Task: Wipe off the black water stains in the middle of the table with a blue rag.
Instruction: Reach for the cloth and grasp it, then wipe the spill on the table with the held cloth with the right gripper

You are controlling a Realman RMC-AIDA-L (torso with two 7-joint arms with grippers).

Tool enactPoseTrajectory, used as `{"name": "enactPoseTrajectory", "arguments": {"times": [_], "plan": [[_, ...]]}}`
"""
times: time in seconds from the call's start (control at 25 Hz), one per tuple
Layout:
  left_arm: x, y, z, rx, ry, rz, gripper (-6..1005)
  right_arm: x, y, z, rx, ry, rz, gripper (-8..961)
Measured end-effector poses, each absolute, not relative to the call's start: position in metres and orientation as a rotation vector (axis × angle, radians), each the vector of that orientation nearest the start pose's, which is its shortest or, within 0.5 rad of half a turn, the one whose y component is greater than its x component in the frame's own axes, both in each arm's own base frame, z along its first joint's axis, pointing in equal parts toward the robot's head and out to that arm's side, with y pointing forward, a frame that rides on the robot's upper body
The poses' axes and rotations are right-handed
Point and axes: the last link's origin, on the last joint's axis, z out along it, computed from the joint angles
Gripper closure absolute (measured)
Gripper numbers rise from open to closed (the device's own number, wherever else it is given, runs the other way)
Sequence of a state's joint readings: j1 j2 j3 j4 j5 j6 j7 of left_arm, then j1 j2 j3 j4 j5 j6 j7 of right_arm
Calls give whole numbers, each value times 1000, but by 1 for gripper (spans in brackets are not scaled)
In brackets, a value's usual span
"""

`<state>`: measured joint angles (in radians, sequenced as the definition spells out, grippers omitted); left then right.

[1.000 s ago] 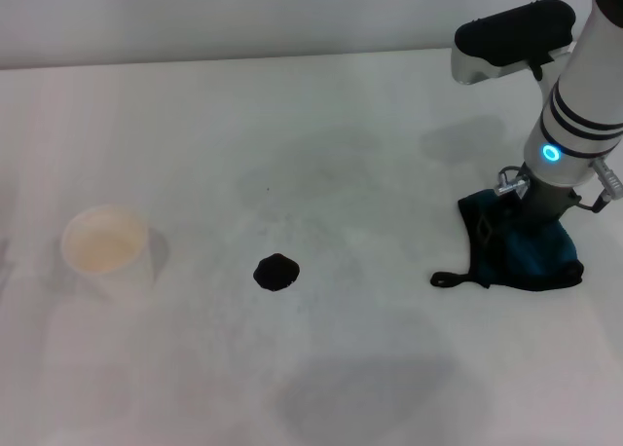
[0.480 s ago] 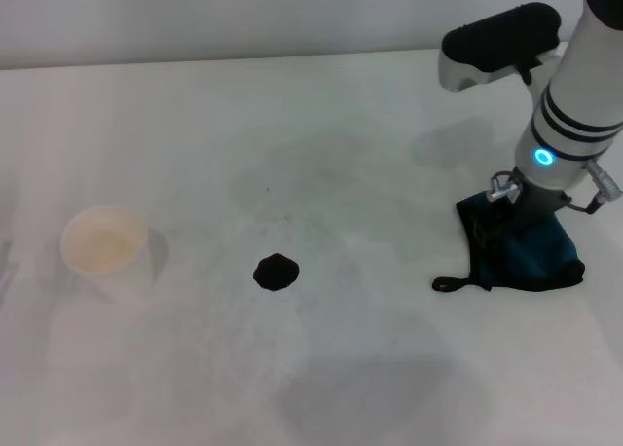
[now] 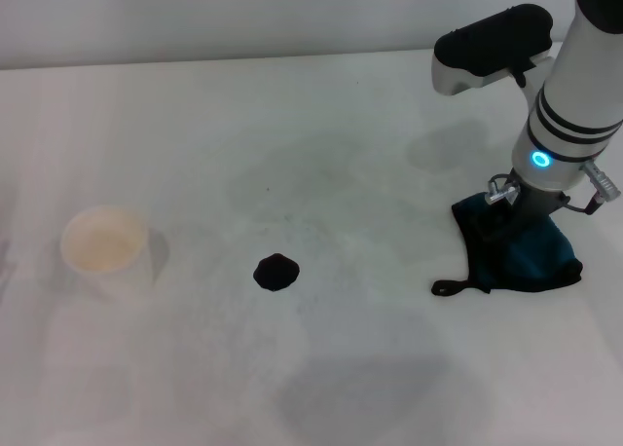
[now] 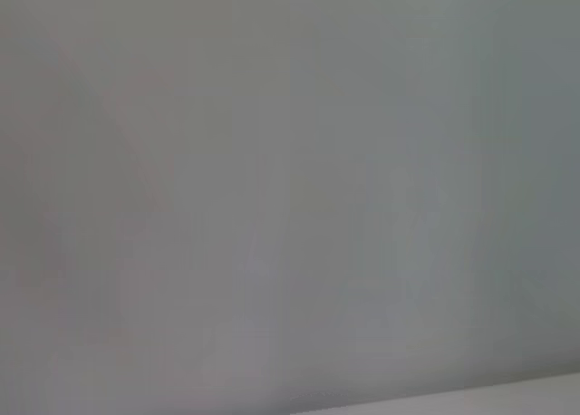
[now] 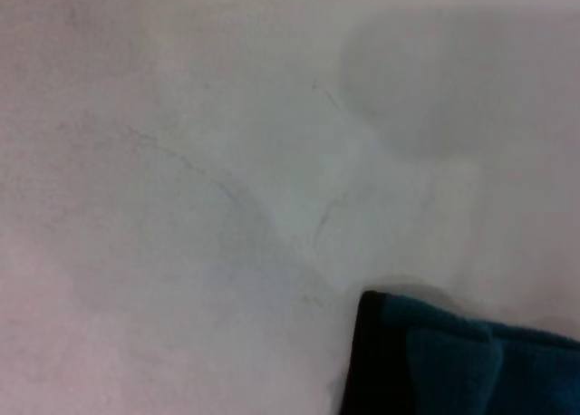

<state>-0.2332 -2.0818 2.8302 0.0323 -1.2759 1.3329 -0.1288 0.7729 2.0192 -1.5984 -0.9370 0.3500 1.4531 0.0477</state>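
The black water stain [image 3: 275,272] is a small glossy blot in the middle of the white table [image 3: 321,125]. Far to its right lies the blue rag [image 3: 531,261], bunched up, with its black loop trailing toward the stain. My right gripper [image 3: 521,227] points straight down into the top of the rag and is closing on it; the fingertips are buried in the cloth. In the right wrist view a black-edged corner of the blue rag [image 5: 462,365] shows against bare table. My left gripper is out of view, and its wrist view shows only a blank pale surface.
A white paper cup [image 3: 105,249] stands at the left of the table, well away from the stain. A tiny dark speck [image 3: 269,188] lies behind the stain. Bare table stretches between rag and stain.
My right arm has shifted slightly left, toward the stain. The stain and cup have not moved.
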Motion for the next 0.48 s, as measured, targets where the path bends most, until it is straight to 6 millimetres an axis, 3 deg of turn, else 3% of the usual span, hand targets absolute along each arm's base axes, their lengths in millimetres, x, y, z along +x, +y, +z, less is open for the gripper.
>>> {"name": "enactPoseTrajectory", "arguments": {"times": [0.08,0.48], "plan": [[-387,239,-7,-1616,-528,-520,127,237,371,-24,-1980,1423,-847,873],[-387,241,-6,-1617,-522,-520,126,231,370,-31,-2019,1393,-857,884]]}}
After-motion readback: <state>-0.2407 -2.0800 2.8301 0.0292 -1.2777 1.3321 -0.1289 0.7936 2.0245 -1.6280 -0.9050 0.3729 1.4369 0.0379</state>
